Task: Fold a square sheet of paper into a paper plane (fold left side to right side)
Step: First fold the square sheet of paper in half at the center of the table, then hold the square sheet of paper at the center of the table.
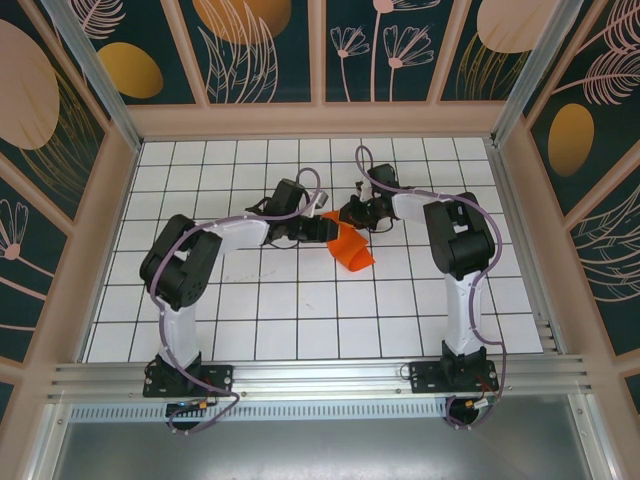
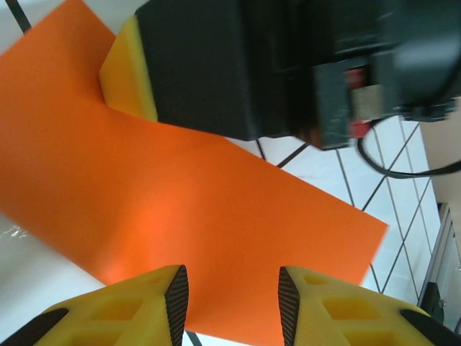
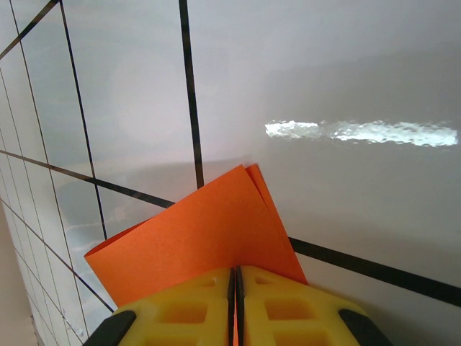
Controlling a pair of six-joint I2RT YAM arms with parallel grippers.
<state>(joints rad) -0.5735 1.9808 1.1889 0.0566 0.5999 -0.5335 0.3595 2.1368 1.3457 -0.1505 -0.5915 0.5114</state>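
Square sheet of paper (image 1: pixel 350 248) sits mid-table on the white gridded table (image 1: pixel 250 300), bright orange, folded over and bowed rather than flat, right between the two grippers. Right gripper (image 3: pixel 235 277) has its yellow fingers pressed together with no gap, clamped on the near edge of the sheet. In the right wrist view the paper fans out from the closed tips toward the table, and two layers show at the far corner, one peeking just past the other. A black grid line runs under the sheet there. Left gripper (image 2: pixel 233 288) has its jaws apart, with a clear gap between the yellow fingers (image 2: pixel 151 303). In the left wrist view the sheet spans the frame as a long orange band just beyond the tips, and its lower edge crosses the gap. Neither pad is visibly pressing the paper, so it is not clamped on that side. The same view shows the right gripper's black body and one yellow finger touching the sheet at its upper left. From above, the left gripper is at the sheet's left edge and the right gripper at its top edge, the two close together.
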